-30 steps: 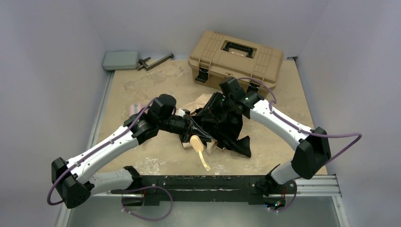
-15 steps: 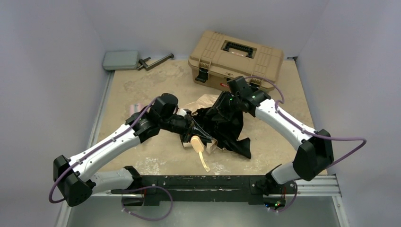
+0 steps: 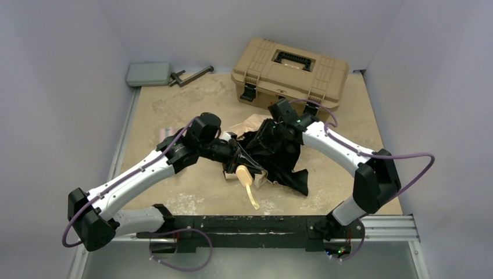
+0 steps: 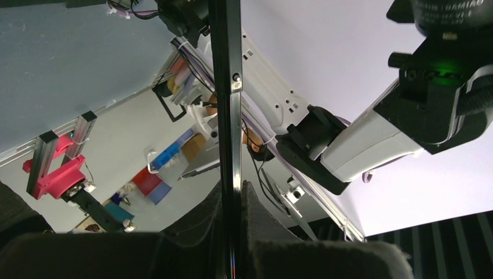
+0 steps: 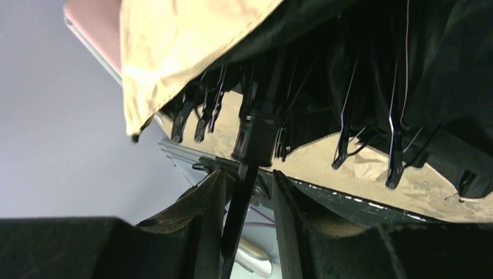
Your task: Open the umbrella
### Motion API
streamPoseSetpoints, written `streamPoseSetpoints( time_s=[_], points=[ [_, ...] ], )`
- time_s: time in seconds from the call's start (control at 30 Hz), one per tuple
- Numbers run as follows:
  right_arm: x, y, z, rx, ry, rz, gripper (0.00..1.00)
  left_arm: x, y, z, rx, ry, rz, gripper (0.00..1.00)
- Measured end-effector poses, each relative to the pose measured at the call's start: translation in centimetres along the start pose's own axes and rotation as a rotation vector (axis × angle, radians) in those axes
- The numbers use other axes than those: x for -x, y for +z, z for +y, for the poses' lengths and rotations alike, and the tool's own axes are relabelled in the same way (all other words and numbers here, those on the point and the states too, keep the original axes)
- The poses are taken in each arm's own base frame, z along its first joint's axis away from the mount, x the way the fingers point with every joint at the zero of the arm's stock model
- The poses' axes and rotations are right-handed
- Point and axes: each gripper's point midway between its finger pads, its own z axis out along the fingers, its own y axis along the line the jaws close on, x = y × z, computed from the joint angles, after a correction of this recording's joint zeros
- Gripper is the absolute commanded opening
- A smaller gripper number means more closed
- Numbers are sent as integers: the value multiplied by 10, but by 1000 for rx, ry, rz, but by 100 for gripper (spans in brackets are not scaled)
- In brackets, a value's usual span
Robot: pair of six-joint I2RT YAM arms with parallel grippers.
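Note:
The umbrella lies half collapsed mid-table, its black lining up and beige fabric at the edges. Its cream handle points toward the near edge. My left gripper is shut on the thin black shaft just above the handle, and in the left wrist view the gripper has both pads pressed against that shaft. My right gripper reaches in under the canopy. In the right wrist view the gripper is open, its fingers astride the shaft just below the black runner, with a gap on the right.
A tan toolbox stands shut at the back, close behind the right wrist. A pink pouch lies left of the left wrist. A grey flat box and a black bar sit at the back left corner. Walls enclose the table.
The right wrist swung out to the right, then came back left toward the umbrella. The left gripper kept its hold on the shaft, and the umbrella barely shifted.

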Motion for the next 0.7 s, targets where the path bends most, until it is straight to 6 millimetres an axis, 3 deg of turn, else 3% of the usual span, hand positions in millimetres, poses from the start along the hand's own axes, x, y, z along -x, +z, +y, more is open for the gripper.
streamPoseSetpoints(
  time_s=[0.17,0.33,0.43,0.7],
  points=[
    [7,18,-7,-46,13,9,29,-1,0,0,4,0,8,0],
    [19,29,-3,-71,21,-9,10,-5,-1,-6,4,17,17,0],
    [22,27,2,-69,13,-11,0,-6,-2,-8,14,32,14,0],
    [36,1,41,-39,-35,-55,0,-19,-10,-22,22,126,25,0]
  ],
)
